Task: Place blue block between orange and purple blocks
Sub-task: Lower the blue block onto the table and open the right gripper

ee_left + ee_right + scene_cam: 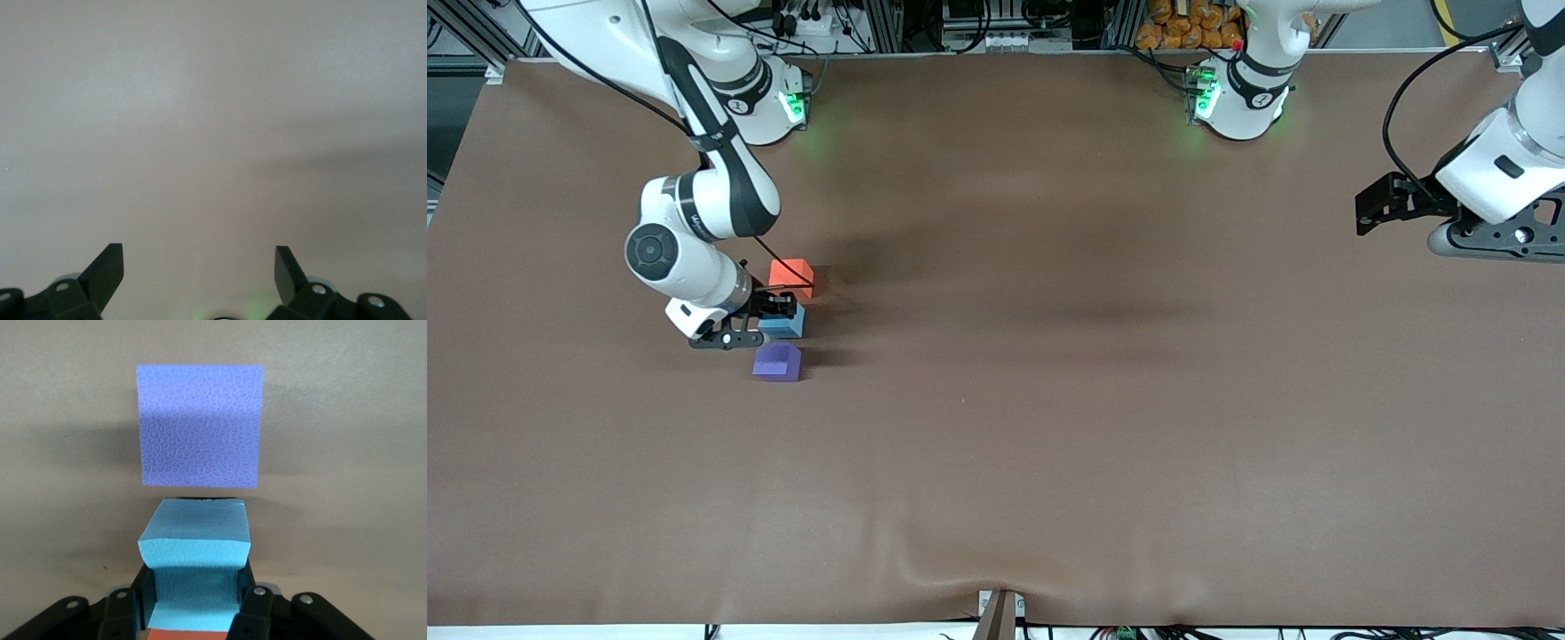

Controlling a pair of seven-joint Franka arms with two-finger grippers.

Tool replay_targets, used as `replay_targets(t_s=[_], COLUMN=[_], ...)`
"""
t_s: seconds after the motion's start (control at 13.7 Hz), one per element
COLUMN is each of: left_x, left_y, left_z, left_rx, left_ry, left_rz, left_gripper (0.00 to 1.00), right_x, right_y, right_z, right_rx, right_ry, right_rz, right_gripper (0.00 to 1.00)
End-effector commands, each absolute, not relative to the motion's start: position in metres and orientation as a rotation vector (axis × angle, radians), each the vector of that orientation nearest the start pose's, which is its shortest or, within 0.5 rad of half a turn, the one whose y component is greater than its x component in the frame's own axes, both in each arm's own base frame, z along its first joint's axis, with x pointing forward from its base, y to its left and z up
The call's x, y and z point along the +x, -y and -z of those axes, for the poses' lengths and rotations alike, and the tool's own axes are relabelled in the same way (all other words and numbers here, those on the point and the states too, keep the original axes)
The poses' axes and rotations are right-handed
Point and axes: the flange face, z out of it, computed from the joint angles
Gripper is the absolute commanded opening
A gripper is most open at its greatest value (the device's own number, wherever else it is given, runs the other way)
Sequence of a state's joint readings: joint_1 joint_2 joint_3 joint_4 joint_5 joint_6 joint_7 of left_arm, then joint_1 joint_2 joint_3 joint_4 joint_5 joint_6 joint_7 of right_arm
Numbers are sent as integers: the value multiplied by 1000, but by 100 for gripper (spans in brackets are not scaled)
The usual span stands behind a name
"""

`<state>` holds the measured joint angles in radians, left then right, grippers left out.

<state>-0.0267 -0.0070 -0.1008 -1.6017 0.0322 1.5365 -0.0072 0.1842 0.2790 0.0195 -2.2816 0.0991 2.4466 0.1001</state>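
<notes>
The right gripper (775, 313) is down among the three cubes near the right arm's end of the table (1049, 427). Its fingers (257, 603) are closed on the blue block (785, 323), pressing its two opposite sides; the right wrist view shows the foam bulging slightly above the pads. The blue block sits between the other two cubes in a short line running toward the front camera. The orange block (792, 277) is farther from that camera and lies just beside the blue one, its edge showing at the base of the blue block (195, 540) in the right wrist view. The purple block (777, 363) is nearer the camera, with a narrow strip of bare table between it and the blue block. Whether the blue block rests on the table or is lifted slightly cannot be told.

The left arm waits at its own end of the table, its gripper (1371, 206) over bare surface. Its fingers (107, 267) stand wide apart and hold nothing.
</notes>
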Motion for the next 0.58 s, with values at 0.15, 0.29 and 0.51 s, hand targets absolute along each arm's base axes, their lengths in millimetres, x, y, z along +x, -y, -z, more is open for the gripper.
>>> replay_targets(t_s=[0.15,0.29,0.51], left_x=[544,544,544], left_y=[68,65,64], left_z=[-633,-635,-630], left_rx=[-3102,-3103,-3100], left_ry=[-148,-141,-134], left_rz=[-29,-24,-41], left_gripper=[100,100,100], right_x=[504,504,506], right_y=[-108,-106,-104], right_z=[-214,-207,-204], right_rx=[-3092,-3093,-3090], right_ry=[65,51,30], right_rz=[-167,-188,-198], right_gripper=[0,0,100])
